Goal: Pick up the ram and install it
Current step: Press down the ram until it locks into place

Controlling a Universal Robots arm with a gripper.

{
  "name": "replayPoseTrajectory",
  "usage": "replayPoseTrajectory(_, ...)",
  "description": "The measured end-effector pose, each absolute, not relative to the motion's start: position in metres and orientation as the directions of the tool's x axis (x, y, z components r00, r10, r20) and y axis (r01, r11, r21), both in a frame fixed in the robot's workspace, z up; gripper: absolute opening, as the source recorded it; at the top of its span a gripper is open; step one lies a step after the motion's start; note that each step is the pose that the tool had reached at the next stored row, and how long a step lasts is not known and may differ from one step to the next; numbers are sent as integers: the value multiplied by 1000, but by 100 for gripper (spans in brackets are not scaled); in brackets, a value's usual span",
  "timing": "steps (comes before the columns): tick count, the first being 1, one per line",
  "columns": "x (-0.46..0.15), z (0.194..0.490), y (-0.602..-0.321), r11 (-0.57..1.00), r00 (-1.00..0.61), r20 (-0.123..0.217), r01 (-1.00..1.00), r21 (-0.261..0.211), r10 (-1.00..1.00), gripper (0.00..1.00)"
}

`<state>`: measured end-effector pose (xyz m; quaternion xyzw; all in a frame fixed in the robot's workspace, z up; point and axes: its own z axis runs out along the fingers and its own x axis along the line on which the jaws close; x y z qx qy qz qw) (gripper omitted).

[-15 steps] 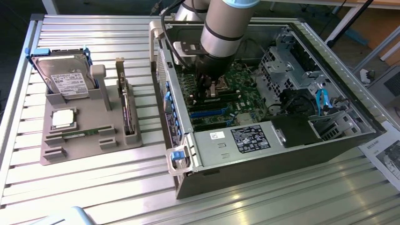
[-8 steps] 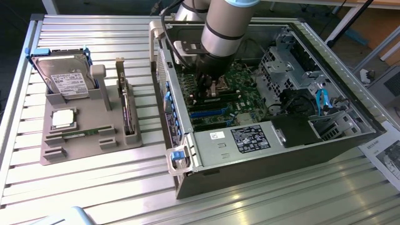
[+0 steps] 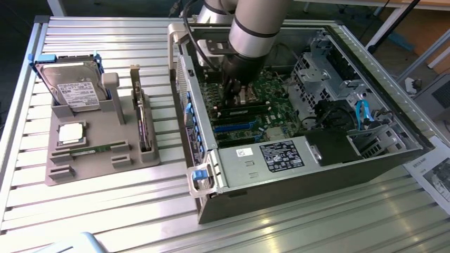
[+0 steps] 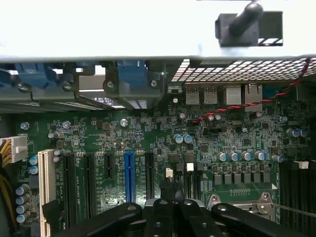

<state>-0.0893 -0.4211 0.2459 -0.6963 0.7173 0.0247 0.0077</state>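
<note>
Lying flat in the gray tray (image 3: 105,153), the ram (image 3: 90,151) points across it; the hand (image 4: 168,197) is closed, empty.

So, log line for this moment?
gripper: shut, down inside computer case over motherboard | held item: cannot tell | ram: one stick in grey holder

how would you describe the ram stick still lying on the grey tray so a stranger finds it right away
Start at the grey tray beside the open computer case, toward the exterior view's left. Along its near edge, below the square silver chip, lies the ram stick. It is the only long, thin green strip there, lying flat, unlike the upright hard drive and dark card.
</note>
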Motion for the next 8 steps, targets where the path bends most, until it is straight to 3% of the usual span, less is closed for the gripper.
replayPoseTrajectory(8,-87,258,-421,29,-30,-46,-999,25,-999,10)
